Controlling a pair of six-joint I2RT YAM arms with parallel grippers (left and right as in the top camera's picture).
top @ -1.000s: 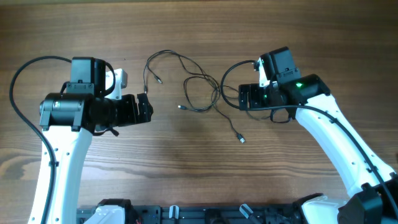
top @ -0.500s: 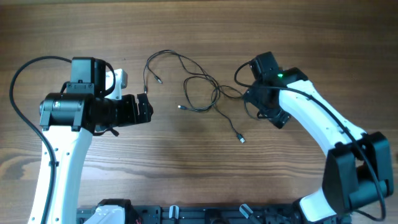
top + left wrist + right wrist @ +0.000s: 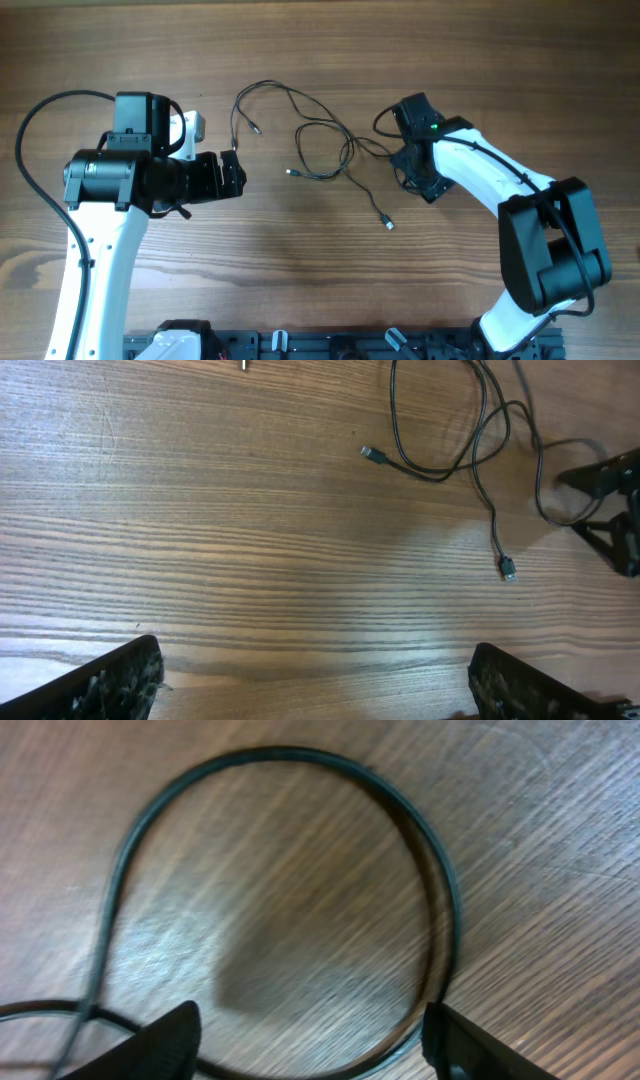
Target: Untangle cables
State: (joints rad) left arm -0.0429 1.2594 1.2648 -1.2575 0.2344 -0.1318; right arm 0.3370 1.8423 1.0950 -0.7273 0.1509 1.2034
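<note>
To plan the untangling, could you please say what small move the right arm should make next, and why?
Probably close the right pincer on the cable loop: part of the loop lies between its open jaws, and nothing is gripped yet.

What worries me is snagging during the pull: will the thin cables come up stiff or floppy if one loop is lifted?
Probably floppy: the cables lie in loose curls and crossings, so a lifted loop would likely sag and drag its neighbours. Likely very light, being thin wire with small plug ends; a push should slide them, not roll.
</note>
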